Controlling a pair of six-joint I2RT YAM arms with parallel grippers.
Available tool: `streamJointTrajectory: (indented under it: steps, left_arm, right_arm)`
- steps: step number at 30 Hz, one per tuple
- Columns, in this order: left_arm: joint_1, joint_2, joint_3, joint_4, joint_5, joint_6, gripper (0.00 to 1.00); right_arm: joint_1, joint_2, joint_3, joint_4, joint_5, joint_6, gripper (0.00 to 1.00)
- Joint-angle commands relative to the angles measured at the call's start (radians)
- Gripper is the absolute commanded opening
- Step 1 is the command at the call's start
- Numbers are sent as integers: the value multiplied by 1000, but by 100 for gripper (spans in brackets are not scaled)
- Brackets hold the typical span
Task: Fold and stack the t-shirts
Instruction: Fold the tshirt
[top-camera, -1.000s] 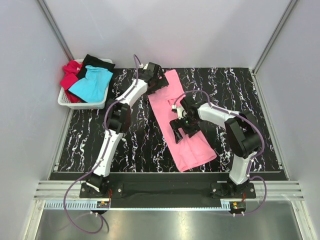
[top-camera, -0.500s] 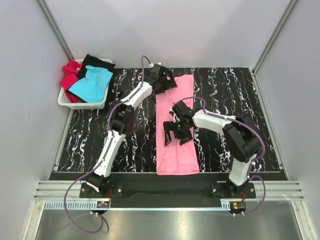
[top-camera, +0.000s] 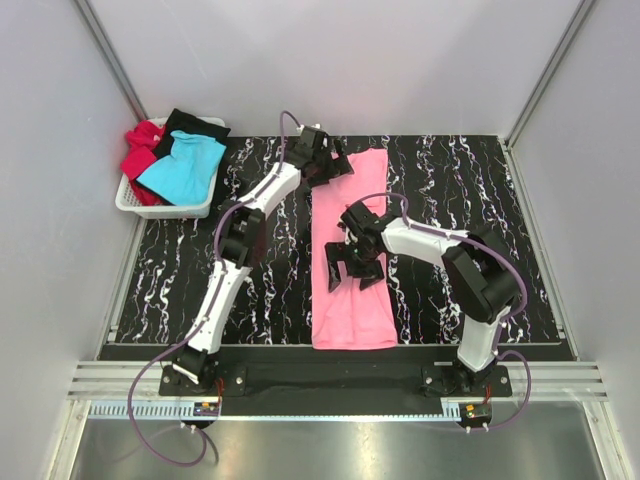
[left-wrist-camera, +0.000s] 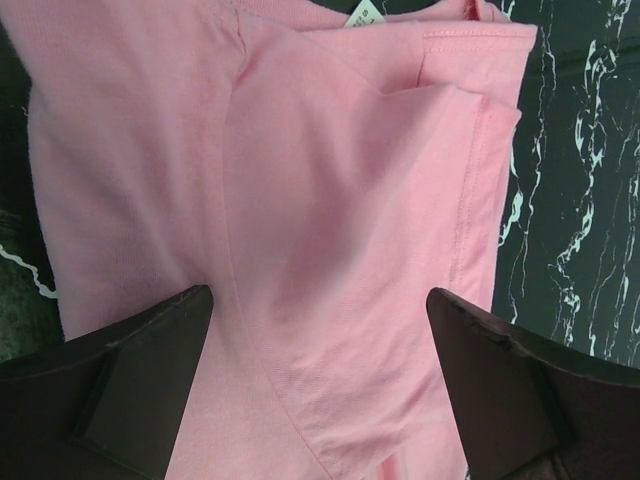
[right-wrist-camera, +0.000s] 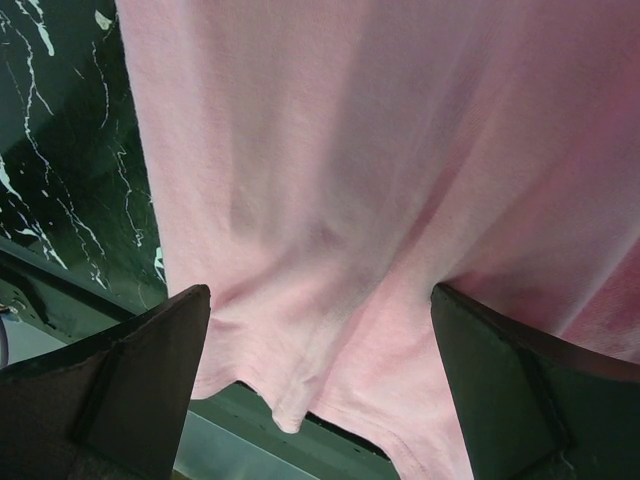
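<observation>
Seeing my left gripper (top-camera: 325, 167) and right gripper (top-camera: 352, 274) both spread wide, holding nothing, over the pink t-shirt (top-camera: 352, 318) (flat on the table (top-camera: 190, 275)).

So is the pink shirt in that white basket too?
No, the pink shirt lies spread on the black marbled table, apart from the basket at the far left.

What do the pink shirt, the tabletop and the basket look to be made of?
Pink shirt: soft matte knit cloth, likely cotton; stitched hems and soft creases show.
Tabletop: smooth black surface with white marble-like veins, possibly a printed laminate.
Basket: white, rigid-looking, apparently plastic.
</observation>
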Motion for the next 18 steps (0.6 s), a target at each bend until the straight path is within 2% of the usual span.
streamJointTrajectory:
  steps: [1,5,9,11,13,16,18]
  left_arm:
    - [18,44,23,31,73,20,99]
    - [24,-57,26,74,111,42,99]
    - [43,-231,9,95,108,102,99]
    - [61,-349,-46,111,131,109,99]
    - [70,-471,-136,105,138,123,99]
    - [78,-597,-296,70,141,174,99]
    - [83,-712,-380,28,160,201,99]
  right_arm:
    - [10,11,44,-36,76,-23,100]
    - [10,-81,159,-85,151,-50,100]
    - [10,-144,366,-195,261,-92,100]
    - [8,-185,449,-194,261,-151,100]
    - [8,-236,481,-169,286,-181,100]
    - [-2,-332,430,-99,422,-164,100]
    - [-24,-383,378,-45,567,-109,100]
